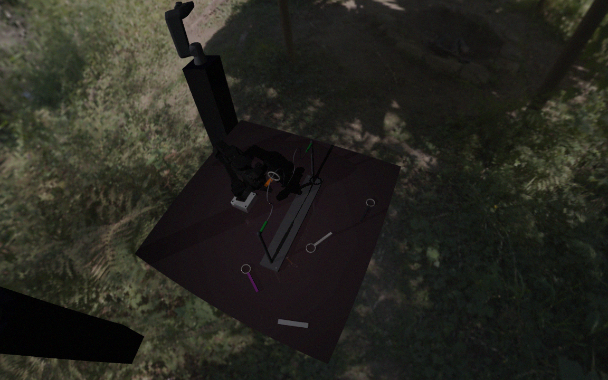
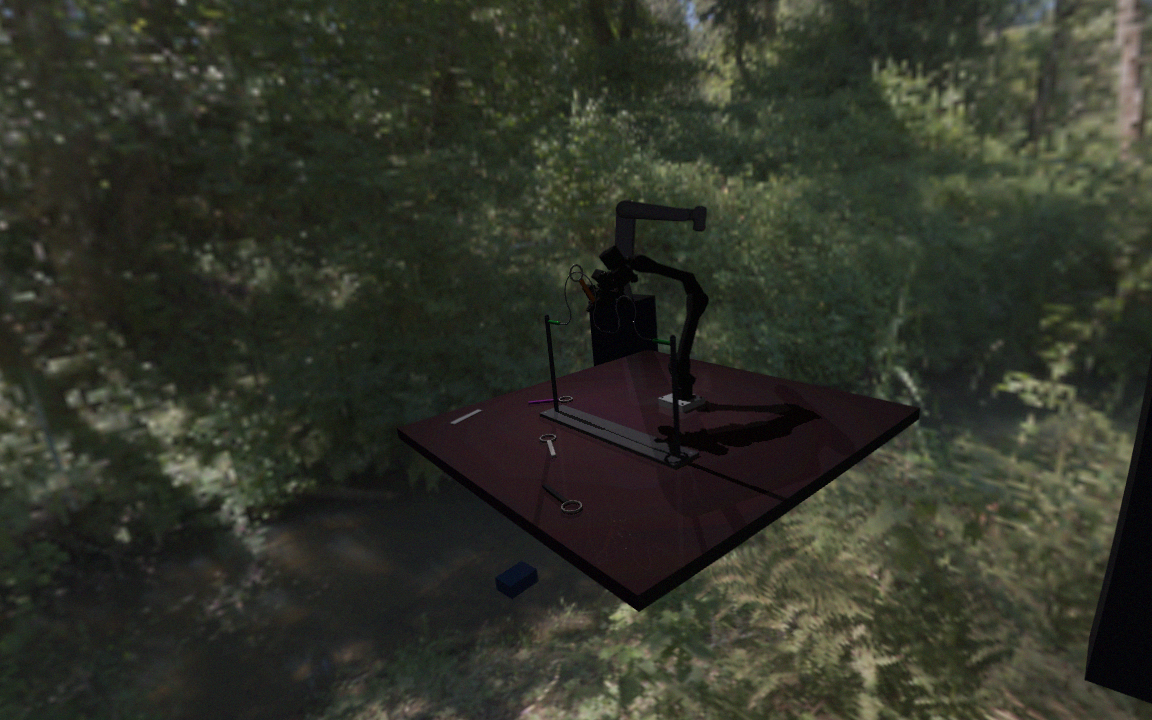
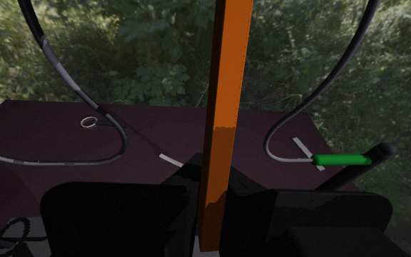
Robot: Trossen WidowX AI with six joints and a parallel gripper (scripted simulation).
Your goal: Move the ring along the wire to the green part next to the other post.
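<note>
My gripper (image 2: 591, 299) (image 3: 204, 160) is shut on the orange handle (image 1: 268, 181) (image 2: 586, 288) (image 3: 227, 89), high above the table. The ring at the handle's upper end shows in the top and exterior views around the top of the wire's tall hump on the side of the near post (image 1: 265, 246) (image 2: 550, 362); whether it touches the grey wire (image 1: 268, 211) (image 3: 320, 89) cannot be told. In the wrist view the ring is out of frame. One green part (image 1: 263, 226) (image 2: 554, 322) (image 3: 341, 160) joins that post, the other green part (image 1: 308, 146) (image 2: 658, 341) the far post (image 1: 312, 162) (image 2: 675, 394).
A grey base (image 1: 286, 231) (image 2: 607, 431) bears both posts. On the table lie rings with a purple handle (image 1: 253, 282) (image 2: 541, 402), a white handle (image 1: 322, 239) (image 2: 550, 447) and a black handle (image 2: 553, 493) (image 3: 109, 123), and a white strip (image 1: 292, 323) (image 2: 465, 417) (image 3: 302, 147).
</note>
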